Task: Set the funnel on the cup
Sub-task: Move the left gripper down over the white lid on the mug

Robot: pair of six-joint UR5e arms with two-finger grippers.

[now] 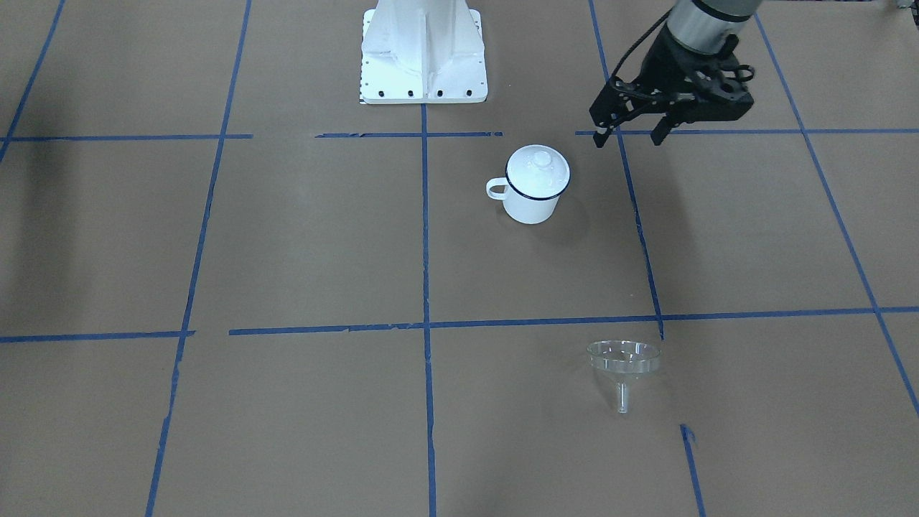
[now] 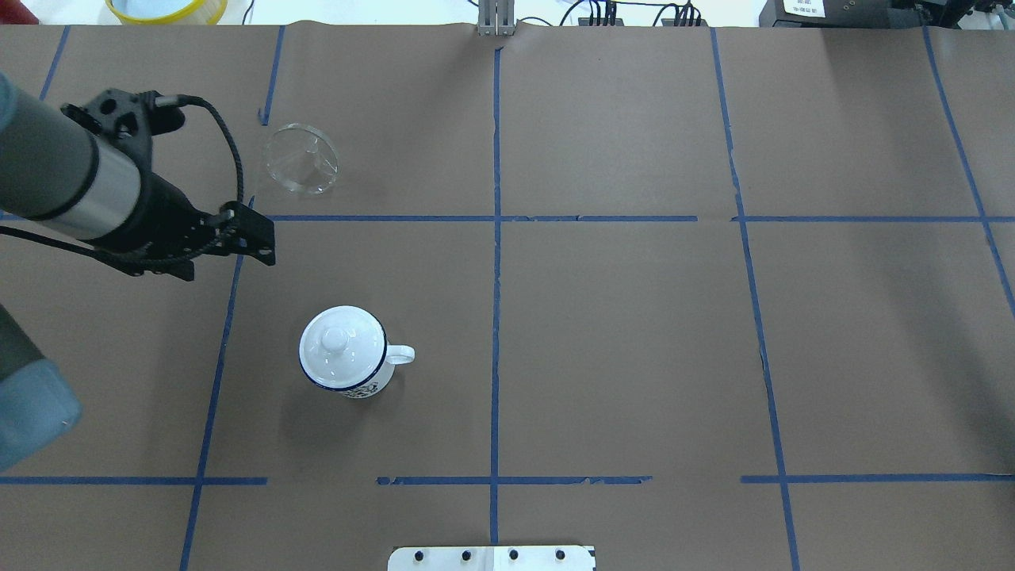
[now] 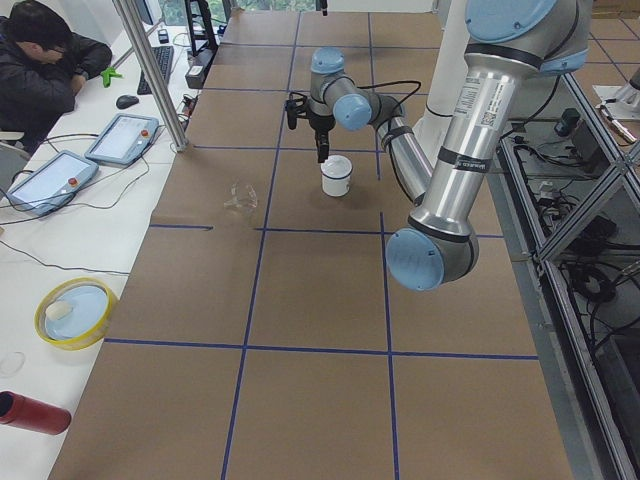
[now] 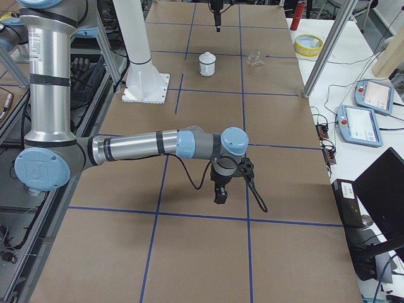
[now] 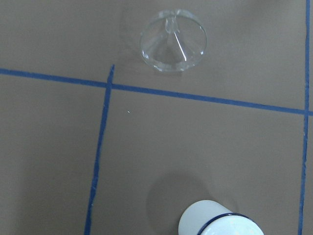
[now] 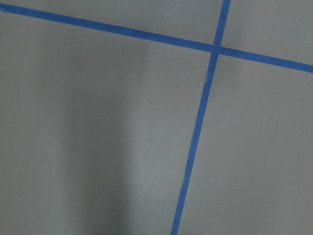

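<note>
The clear funnel [image 1: 623, 359] lies tilted on the brown paper; it also shows in the overhead view [image 2: 301, 159] and the left wrist view [image 5: 172, 41]. The white cup [image 1: 531, 201] with a dark blue rim stands upright, handle to the side, and a white knobbed lid [image 1: 538, 169] sits on it. My left gripper [image 1: 628, 138] is open and empty, hovering above the table between cup and funnel, touching neither. My right gripper [image 4: 221, 196] hangs far from both things, seen only in the exterior right view; I cannot tell whether it is open or shut.
The white robot base [image 1: 423, 57] stands behind the cup. A yellow-rimmed dish [image 3: 75, 312] and a red bottle [image 3: 30, 412] lie off the paper. An operator [image 3: 40, 60] sits by tablets [image 3: 120, 138]. Blue tape lines grid the table.
</note>
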